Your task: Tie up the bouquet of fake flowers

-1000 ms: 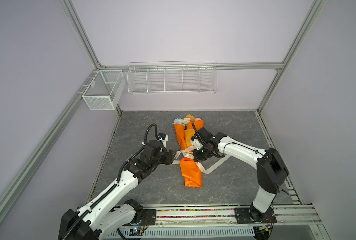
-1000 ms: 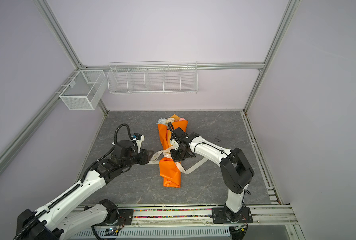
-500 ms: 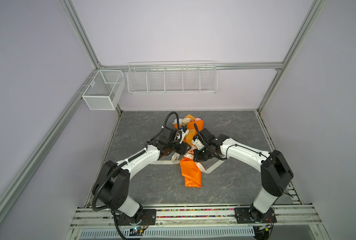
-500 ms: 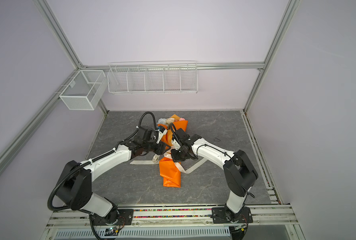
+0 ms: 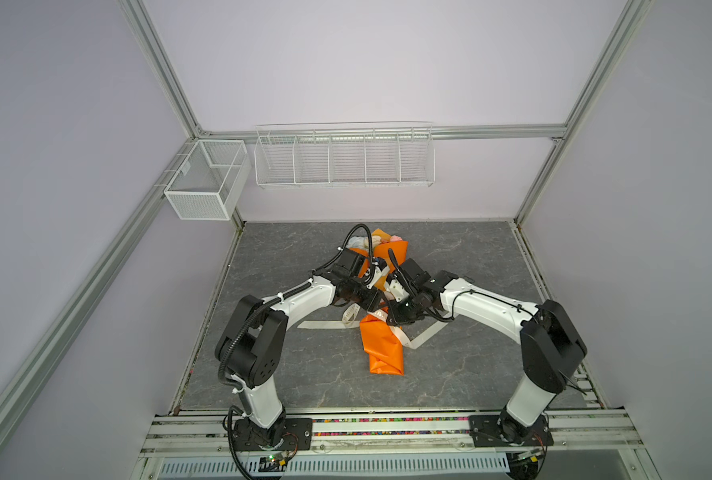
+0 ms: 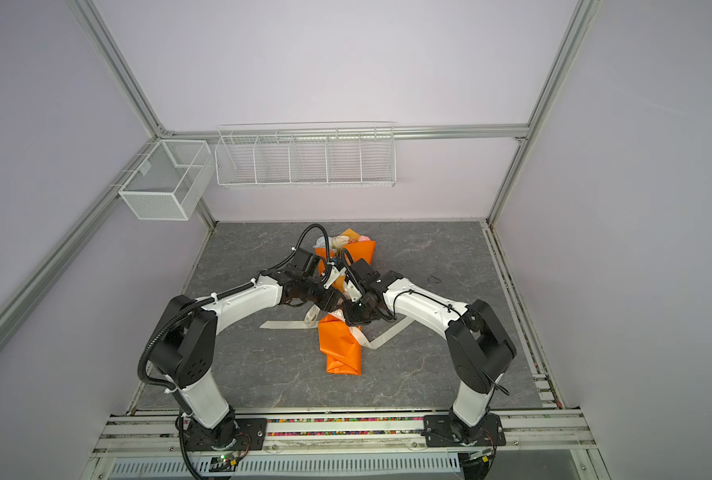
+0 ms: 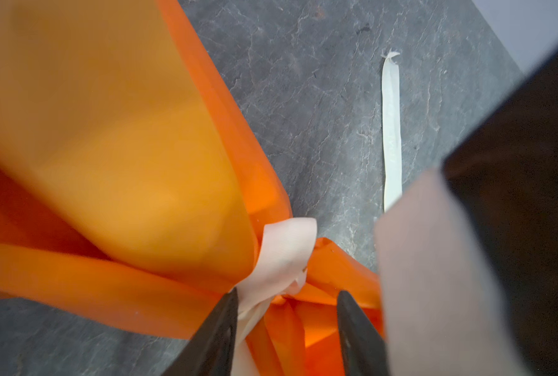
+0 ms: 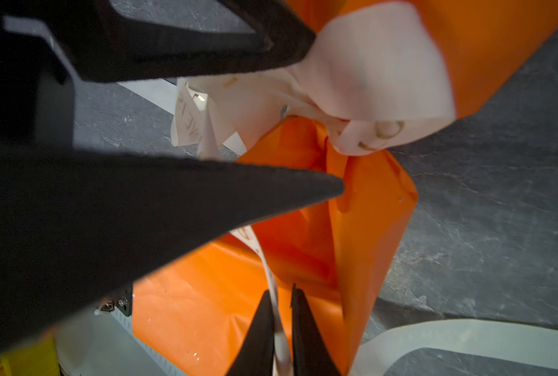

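The bouquet of fake flowers lies in orange paper on the grey table, blooms at the far end. A cream ribbon is wound round its middle. Its tails trail left and right on the table. My left gripper is open over the wound ribbon, one finger touching it. My right gripper is shut on a thin ribbon strand beside the wrap. The left gripper's fingers fill much of the right wrist view.
A white wire basket rack hangs on the back wall and a mesh box on the left frame. Both arms meet over the table's middle. A loose ribbon tail lies flat on the table.
My left arm swung in from the left, leaving the left ribbon tail on the table, and now stands over the bouquet's middle with narrower jaws. The right gripper stayed put.
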Tool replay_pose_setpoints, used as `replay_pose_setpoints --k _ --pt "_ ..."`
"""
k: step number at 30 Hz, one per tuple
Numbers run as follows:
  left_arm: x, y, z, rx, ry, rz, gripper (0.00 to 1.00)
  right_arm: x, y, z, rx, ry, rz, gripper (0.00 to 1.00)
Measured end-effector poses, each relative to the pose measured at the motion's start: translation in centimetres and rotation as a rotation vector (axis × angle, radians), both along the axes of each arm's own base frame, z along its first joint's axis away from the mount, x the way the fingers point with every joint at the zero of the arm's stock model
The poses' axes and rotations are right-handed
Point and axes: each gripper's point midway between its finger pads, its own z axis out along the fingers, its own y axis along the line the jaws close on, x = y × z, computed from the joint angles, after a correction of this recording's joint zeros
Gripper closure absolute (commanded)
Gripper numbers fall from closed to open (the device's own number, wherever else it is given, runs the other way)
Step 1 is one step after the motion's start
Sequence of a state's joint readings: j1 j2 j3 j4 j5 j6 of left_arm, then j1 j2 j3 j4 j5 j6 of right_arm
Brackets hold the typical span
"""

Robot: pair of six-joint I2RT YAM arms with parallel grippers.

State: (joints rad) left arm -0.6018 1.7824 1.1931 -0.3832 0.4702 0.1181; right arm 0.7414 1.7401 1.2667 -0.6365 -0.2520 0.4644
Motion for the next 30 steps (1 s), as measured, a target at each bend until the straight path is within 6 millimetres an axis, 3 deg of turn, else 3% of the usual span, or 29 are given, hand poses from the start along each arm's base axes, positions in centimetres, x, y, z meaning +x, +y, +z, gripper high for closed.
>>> replay_pose_setpoints --k 7,15,21,24,30 --pt "0.2 0.4 -0.3 0.024 -0.009 0.009 0.5 0.0 0.1 0.0 0.004 0.0 0.001 0.84" --pt "1.0 0.4 1.3 0.013 -0.081 0.016 0.46 0.1 0.1 0.1 0.006 -0.002 0.001 0.84" --pt "1.0 0.1 0.4 0.028 -0.054 -0.008 0.46 0.1 0.1 0.1 0.007 -0.003 0.001 0.84" --pt "0.8 0.1 0.0 0.033 -0.043 -0.021 0.55 0.1 0.1 0.1 0.007 -0.003 0.001 0.84" --pt "0.5 0.2 0.0 0.039 -0.032 -0.03 0.86 0.1 0.1 0.1 0.006 -0.003 0.001 0.84"
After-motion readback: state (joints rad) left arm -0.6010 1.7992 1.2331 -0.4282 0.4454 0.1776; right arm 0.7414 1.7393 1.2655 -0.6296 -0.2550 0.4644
